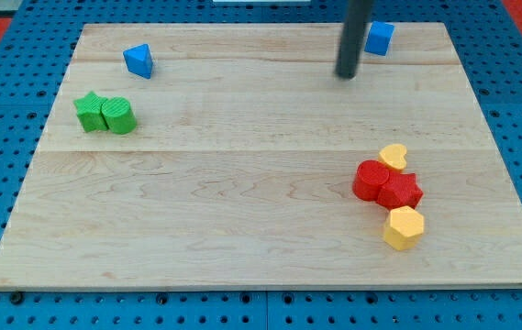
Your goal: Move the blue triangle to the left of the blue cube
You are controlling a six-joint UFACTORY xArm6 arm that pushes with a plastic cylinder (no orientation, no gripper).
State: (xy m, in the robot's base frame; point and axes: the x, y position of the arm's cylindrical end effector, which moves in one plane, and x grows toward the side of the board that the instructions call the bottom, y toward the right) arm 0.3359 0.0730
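The blue triangle [138, 60] lies near the board's top left. The blue cube [380, 38] lies near the top edge, right of centre. My tip [347, 75] rests on the board just below and left of the blue cube, a short gap apart from it. The triangle is far to the tip's left. The rod rises out of the view's top.
A green star [88, 111] and a green cylinder [118, 116] touch at the left. At the lower right, a yellow heart [394, 156], red cylinder [371, 180], red star [401, 191] and yellow hexagon [404, 227] cluster. The wooden board [242, 183] sits on blue pegboard.
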